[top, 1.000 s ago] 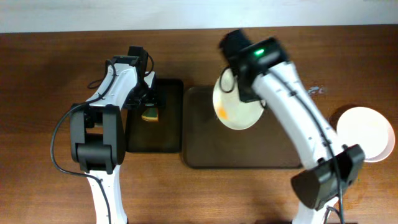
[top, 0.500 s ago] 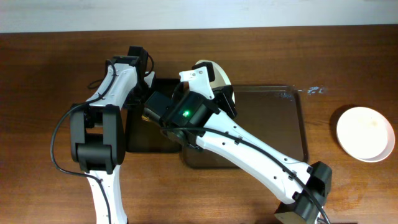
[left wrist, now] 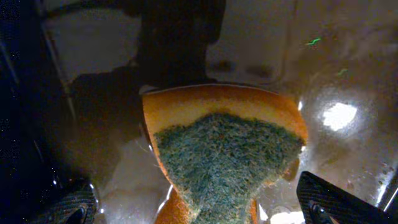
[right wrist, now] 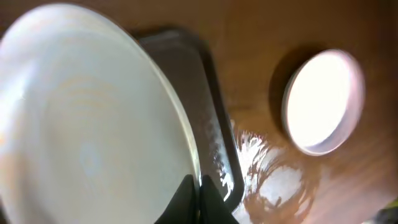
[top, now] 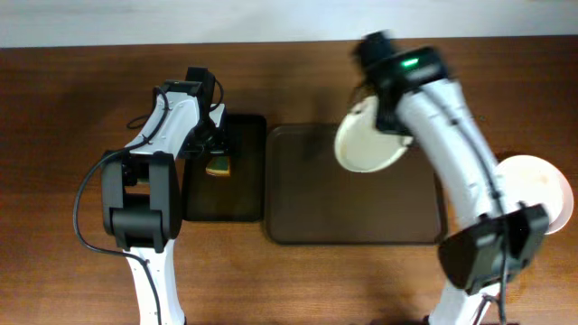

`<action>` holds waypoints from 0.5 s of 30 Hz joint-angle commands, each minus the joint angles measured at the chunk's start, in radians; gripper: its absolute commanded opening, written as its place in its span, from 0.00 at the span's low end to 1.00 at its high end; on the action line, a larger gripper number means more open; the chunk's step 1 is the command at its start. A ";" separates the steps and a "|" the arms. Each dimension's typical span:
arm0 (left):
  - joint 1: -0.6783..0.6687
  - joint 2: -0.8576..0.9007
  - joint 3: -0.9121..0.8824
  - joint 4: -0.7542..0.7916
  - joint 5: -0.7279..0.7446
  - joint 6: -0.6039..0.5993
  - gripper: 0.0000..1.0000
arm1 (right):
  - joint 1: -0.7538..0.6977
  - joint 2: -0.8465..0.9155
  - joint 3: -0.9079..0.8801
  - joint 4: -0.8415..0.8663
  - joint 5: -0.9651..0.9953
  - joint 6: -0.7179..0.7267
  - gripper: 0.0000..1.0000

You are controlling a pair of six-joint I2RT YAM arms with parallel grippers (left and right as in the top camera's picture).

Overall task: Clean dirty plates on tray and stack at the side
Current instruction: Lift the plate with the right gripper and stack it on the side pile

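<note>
Wood table [top: 72,108]: R gripper [right wrist: 200,196] pinches tilted plate [top: 366,149] over tray [top: 307,208]; L gripper [left wrist: 202,208] seems open above sponge [left wrist: 224,149].

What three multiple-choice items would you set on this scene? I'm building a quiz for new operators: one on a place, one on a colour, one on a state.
1. Where does the sponge lie?
A. on the plate
B. on the small black tray
C. in the right gripper

2. What colour is the sponge's rough face?
A. blue
B. pink
C. green

3. What is the right gripper's state?
A. open
B. shut on the sponge
C. shut on the plate

Key: 1 B, the overhead view shows it on the black tray below the left gripper; 2 C, green fibre over orange foam; 3 C, it pinches the plate's rim.
</note>
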 commanded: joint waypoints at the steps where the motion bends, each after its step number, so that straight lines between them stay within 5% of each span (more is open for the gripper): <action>1: 0.003 0.014 -0.026 0.002 0.001 0.001 1.00 | -0.287 -0.015 -0.004 0.003 -0.267 -0.135 0.04; 9: 0.003 0.014 -0.026 0.002 0.001 0.001 1.00 | -0.909 0.014 -0.004 0.053 -0.297 -0.108 0.04; 15: 0.003 0.014 -0.026 0.002 0.001 0.001 1.00 | -1.057 0.031 -0.009 0.059 -0.338 -0.108 0.04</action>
